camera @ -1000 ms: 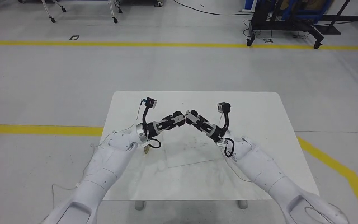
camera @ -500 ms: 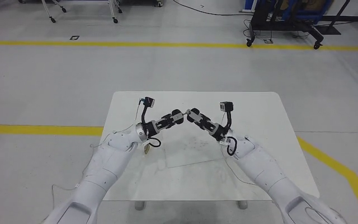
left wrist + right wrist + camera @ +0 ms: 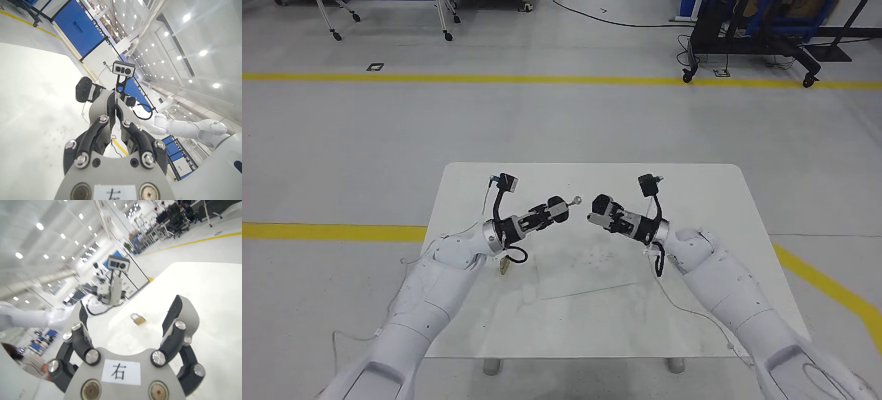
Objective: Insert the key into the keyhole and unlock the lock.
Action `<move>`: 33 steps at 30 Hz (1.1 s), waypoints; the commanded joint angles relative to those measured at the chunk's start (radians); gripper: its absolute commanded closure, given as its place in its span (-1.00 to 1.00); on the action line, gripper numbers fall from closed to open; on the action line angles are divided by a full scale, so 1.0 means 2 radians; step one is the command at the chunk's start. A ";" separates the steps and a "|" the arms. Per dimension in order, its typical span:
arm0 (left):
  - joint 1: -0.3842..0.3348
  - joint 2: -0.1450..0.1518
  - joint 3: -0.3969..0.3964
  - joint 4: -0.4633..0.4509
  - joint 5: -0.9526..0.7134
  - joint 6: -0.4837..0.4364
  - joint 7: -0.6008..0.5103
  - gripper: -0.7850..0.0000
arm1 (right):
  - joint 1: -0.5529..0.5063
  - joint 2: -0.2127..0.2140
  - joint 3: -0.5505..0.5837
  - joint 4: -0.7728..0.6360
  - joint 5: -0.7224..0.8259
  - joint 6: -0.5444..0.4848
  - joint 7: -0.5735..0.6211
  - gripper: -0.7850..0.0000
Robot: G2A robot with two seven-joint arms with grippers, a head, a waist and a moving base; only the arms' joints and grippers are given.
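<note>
Key (image 3: 115, 87): thin flat metal blade, seen edge-on, pinched between the ribbed black pads of the left gripper (image 3: 115, 101), held above the table (image 3: 692, 190). Padlock (image 3: 138, 319): brass-coloured block body, silvery shackle, lying loose on the smooth white top beside the left forearm. Right gripper (image 3: 130, 306) is spread wide and empty. Risks: the unrestrained padlock would likely slide under an insertion push, and the thin key may pivot in the pads.

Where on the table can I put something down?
The table is bare along its far edge, beyond the left claw and right claw, and at its far right corner. Crowded: the middle, where the claws face, and around the padlock.
</note>
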 commanded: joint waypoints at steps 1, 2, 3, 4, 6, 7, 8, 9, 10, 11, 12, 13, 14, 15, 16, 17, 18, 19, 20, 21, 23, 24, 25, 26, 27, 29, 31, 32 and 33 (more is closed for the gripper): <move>0.000 0.000 0.006 -0.004 -0.002 -0.003 -0.020 1.00 | -0.013 0.010 0.017 -0.022 0.001 -0.006 0.024 -1.00; -0.001 0.000 0.009 -0.005 -0.006 -0.002 -0.033 1.00 | -0.019 0.015 0.023 -0.035 0.008 -0.011 0.043 -1.00; -0.003 0.000 0.013 -0.005 -0.009 -0.001 -0.047 1.00 | -0.025 0.020 0.028 -0.048 0.020 -0.013 0.063 -1.00; -0.005 0.000 0.016 -0.004 -0.013 -0.001 -0.060 1.00 | -0.030 0.024 0.033 -0.060 0.035 -0.013 0.083 -1.00; -0.009 0.000 0.023 -0.004 -0.011 0.004 -0.079 1.00 | -0.040 0.032 0.043 -0.081 0.067 -0.008 0.117 -1.00; -0.011 0.000 0.027 -0.006 -0.003 0.006 -0.081 1.00 | -0.044 0.036 0.046 -0.090 0.088 -0.005 0.132 -1.00; -0.012 0.001 0.031 -0.006 0.005 0.006 -0.081 1.00 | -0.049 0.039 0.049 -0.098 0.108 -0.002 0.147 -1.00; -0.013 0.001 0.033 -0.006 0.013 0.004 -0.079 1.00 | -0.051 0.042 0.052 -0.104 0.125 0.003 0.162 -1.00; -0.014 0.001 0.036 -0.006 0.019 0.001 -0.076 1.00 | -0.054 0.045 0.054 -0.109 0.139 0.010 0.177 -0.94; -0.014 0.001 0.038 -0.006 0.021 0.000 -0.075 1.00 | -0.056 0.047 0.055 -0.113 0.151 0.018 0.194 -0.45; -0.014 0.002 0.040 -0.006 0.022 -0.001 -0.074 1.00 | -0.056 0.050 0.056 -0.115 0.159 0.029 0.208 -0.16; -0.014 0.002 0.042 -0.006 0.022 -0.002 -0.073 1.00 | -0.056 0.051 0.056 -0.116 0.164 0.039 0.220 0.05; -0.015 0.002 0.043 -0.006 0.022 -0.002 -0.073 1.00 | -0.056 0.053 0.057 -0.118 0.169 0.048 0.229 0.07; -0.016 0.002 0.045 -0.006 0.021 -0.002 -0.073 1.00 | -0.056 0.054 0.058 -0.119 0.174 0.053 0.235 0.08; -0.016 0.003 0.047 -0.006 0.020 -0.002 -0.073 1.00 | -0.057 0.054 0.059 -0.121 0.179 0.056 0.239 0.09; -0.016 0.003 0.049 -0.007 0.020 -0.001 -0.074 1.00 | -0.057 0.055 0.059 -0.122 0.185 0.060 0.245 0.15; -0.017 0.004 0.051 -0.007 0.021 0.000 -0.075 1.00 | -0.056 0.056 0.058 -0.122 0.187 0.066 0.255 0.21; -0.018 0.004 0.053 -0.007 0.023 0.001 -0.076 1.00 | -0.055 0.057 0.058 -0.124 0.191 0.070 0.263 0.23; -0.018 0.004 0.055 -0.006 0.024 0.000 -0.075 1.00 | -0.055 0.058 0.058 -0.126 0.198 0.071 0.269 0.22; -0.019 0.005 0.056 -0.006 0.024 0.000 -0.075 1.00 | -0.055 0.058 0.058 -0.127 0.203 0.071 0.275 0.22; -0.020 0.005 0.059 -0.005 0.024 -0.002 -0.073 1.00 | -0.053 0.060 0.059 -0.127 0.202 0.075 0.285 0.18; -0.021 0.005 0.060 -0.004 0.024 -0.003 -0.072 1.00 | -0.053 0.061 0.058 -0.128 0.201 0.078 0.288 0.20; -0.022 0.006 0.061 -0.003 0.022 -0.003 -0.072 1.00 | -0.052 0.061 0.057 -0.129 0.200 0.081 0.290 0.20; -0.022 0.006 0.062 -0.002 0.022 -0.004 -0.071 1.00 | -0.052 0.061 0.056 -0.130 0.200 0.083 0.292 0.22; -0.023 0.006 0.063 -0.002 0.021 -0.004 -0.071 1.00 | -0.052 0.062 0.055 -0.131 0.201 0.085 0.294 0.23; -0.024 0.007 0.065 -0.001 0.021 -0.006 -0.070 1.00 | -0.051 0.062 0.052 -0.132 0.200 0.089 0.298 0.25; -0.025 0.007 0.066 0.000 0.020 -0.007 -0.068 1.00 | -0.050 0.062 0.050 -0.131 0.200 0.091 0.300 0.25; -0.025 0.007 0.067 0.000 0.019 -0.008 -0.067 1.00 | -0.049 0.062 0.048 -0.129 0.200 0.092 0.301 0.25; -0.025 0.007 0.069 0.000 0.019 -0.007 -0.068 1.00 | -0.048 0.062 0.047 -0.128 0.200 0.093 0.302 0.25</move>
